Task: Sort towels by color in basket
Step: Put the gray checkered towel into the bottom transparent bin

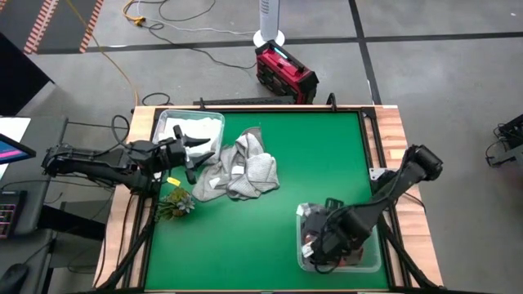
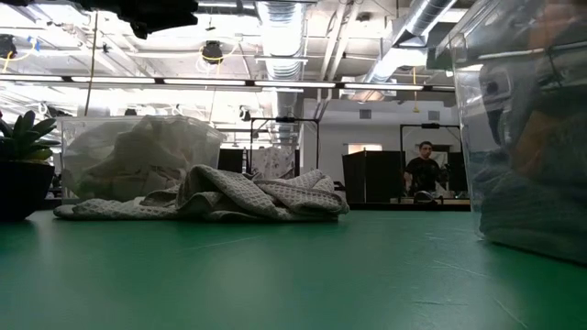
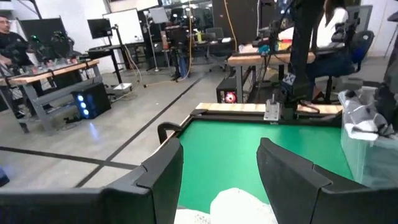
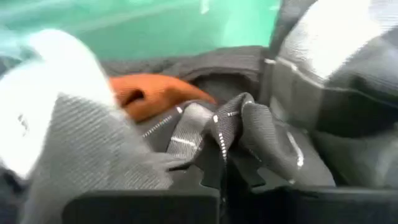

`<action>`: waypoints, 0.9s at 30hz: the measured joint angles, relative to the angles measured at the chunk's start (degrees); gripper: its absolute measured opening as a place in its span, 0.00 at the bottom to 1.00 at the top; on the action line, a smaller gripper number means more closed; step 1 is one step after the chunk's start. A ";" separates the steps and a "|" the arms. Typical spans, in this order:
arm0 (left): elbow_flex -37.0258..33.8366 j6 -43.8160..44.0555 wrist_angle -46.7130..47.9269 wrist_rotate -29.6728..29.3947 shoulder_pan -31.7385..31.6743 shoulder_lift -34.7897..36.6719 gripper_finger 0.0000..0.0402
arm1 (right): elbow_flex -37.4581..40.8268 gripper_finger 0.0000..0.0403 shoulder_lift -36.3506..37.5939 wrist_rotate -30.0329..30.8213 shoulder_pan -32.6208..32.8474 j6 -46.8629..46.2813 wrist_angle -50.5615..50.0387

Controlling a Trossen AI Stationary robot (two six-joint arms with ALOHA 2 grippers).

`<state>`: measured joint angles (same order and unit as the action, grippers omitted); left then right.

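Observation:
A heap of light grey towels (image 1: 241, 167) (image 2: 248, 194) lies on the green table's middle. White towels (image 1: 200, 131) fill a clear basket (image 1: 166, 122) (image 2: 138, 156) at the far left. My left gripper (image 1: 196, 153) (image 3: 217, 180) hovers open just beside that basket, over a white towel (image 3: 239, 205), touching nothing. My right gripper (image 1: 317, 241) (image 4: 214, 168) reaches down into a clear basket (image 1: 372, 263) (image 2: 523, 137) at the near right, shut on a grey checked towel (image 4: 236, 124). A rust orange towel (image 4: 155, 93) and a dark grey towel (image 4: 211, 65) lie beside it. My right gripper pinches a raised fold (image 4: 219, 134) of the grey checked towel between its two fingers, coming from above and pointing steeply down into the basket. The rest of the towel lies slack on the other towels in the basket.
A small green plant in a dark pot (image 1: 176, 200) (image 2: 23, 174) stands near the table's left edge, beside the left arm. A wooden rim (image 1: 392, 139) frames the table. A person (image 2: 424, 170) stands far off in the room.

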<state>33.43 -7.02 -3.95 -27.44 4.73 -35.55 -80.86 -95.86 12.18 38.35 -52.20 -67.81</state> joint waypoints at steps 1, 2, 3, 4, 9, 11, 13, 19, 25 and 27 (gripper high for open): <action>0.00 -0.01 0.37 0.00 -0.02 0.00 0.49 | 0.50 0.08 -0.91 0.04 0.06 1.22 1.09; 0.00 -0.01 0.63 0.00 -0.02 0.00 0.49 | 1.05 0.09 -1.75 0.05 0.23 2.07 2.35; 0.00 -0.02 0.71 0.00 -0.01 -0.02 0.49 | 1.56 0.10 -2.60 0.11 0.51 2.75 4.09; 0.00 -0.12 0.62 0.00 0.00 0.00 0.49 | 2.07 0.11 -3.37 0.18 0.84 3.33 5.64; 0.00 -0.08 0.24 0.00 -0.02 0.00 0.49 | 2.51 0.13 -6.44 -0.09 1.66 2.97 6.95; 0.00 0.20 0.23 0.00 0.00 0.00 0.49 | 2.51 0.13 -6.40 -0.68 1.61 1.53 6.23; 0.00 0.26 0.22 0.00 -0.02 0.00 0.49 | 2.63 0.13 -5.24 -1.43 1.57 -0.37 5.96; 0.00 0.52 0.20 0.00 0.00 0.00 0.49 | 2.71 0.18 1.16 -3.81 1.79 -5.33 6.42; 0.00 0.35 0.38 0.00 -0.02 0.00 0.49 | 2.71 0.38 7.05 -9.52 1.36 -9.47 6.66; 0.00 0.37 0.48 0.00 0.00 0.00 0.49 | 2.71 0.45 9.27 -12.05 0.97 -11.56 5.97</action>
<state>33.43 -6.66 -3.47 -27.44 4.73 -35.55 -78.15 -86.59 0.13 39.32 -63.75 -61.84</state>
